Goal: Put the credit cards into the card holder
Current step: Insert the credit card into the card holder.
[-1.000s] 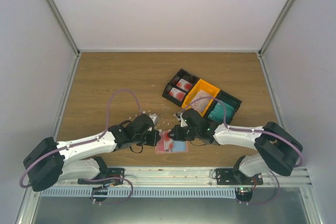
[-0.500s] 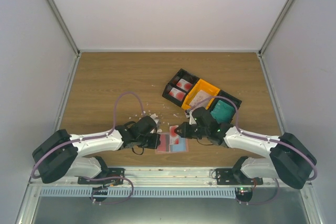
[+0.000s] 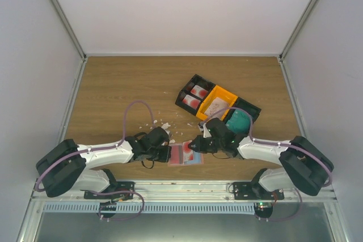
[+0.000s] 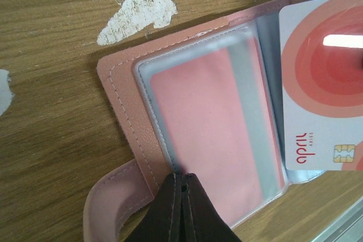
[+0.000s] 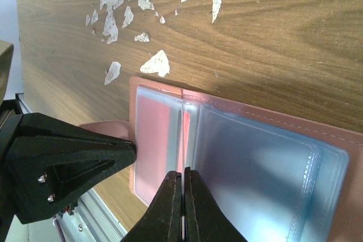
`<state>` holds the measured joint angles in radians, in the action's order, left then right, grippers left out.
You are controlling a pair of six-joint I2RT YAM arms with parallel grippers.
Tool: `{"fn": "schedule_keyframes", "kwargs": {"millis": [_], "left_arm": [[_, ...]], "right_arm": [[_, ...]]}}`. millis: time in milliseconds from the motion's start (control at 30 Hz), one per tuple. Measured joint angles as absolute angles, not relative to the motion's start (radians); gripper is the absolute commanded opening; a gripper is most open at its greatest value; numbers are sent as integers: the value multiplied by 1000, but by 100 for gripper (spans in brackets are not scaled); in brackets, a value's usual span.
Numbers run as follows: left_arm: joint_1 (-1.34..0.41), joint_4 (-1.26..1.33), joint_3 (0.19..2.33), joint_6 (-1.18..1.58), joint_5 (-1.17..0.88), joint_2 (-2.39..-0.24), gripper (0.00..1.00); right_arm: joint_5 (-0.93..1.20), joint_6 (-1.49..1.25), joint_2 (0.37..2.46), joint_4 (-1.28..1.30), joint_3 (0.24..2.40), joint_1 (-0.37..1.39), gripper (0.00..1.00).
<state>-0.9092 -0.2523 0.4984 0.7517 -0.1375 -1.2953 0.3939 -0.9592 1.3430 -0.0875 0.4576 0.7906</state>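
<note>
The card holder [image 3: 185, 157] lies open near the table's front edge, salmon-pink with clear plastic sleeves [image 4: 215, 117]. My left gripper [image 4: 182, 177] is shut, its tips pressed on the holder's left edge beside the strap. In the right wrist view those same black tips [image 5: 131, 150] touch the holder [image 5: 266, 168] from the left. My right gripper [image 5: 183, 173] is shut on a credit card [image 5: 183, 134], seen edge-on over the middle sleeves. From the left wrist that card [image 4: 323, 94] is white with red rings and a chip, over the holder's right half.
Behind the right arm stand a black bin [image 3: 194, 96] with white-and-red cards, an orange bin [image 3: 218, 101] and another black bin holding a soft teal item [image 3: 239, 121]. White crumbs [image 3: 164, 124] lie scattered on the wood just behind the holder. The table's metal front rail is close.
The left arm's elbow dropped lower and its tips settled on the holder's edge. The right arm shifted its posture; its gripper with the card stays over the open holder.
</note>
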Motion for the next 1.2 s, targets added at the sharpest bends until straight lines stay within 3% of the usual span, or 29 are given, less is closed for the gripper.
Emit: {"fn": "schedule_keyframes", "kwargs": {"millis": [1200], "left_arm": [[-909,-219,474,753,-138,-1285,0]], "right_arm": [[459,-1045,1398,-257,390,780,1]]}}
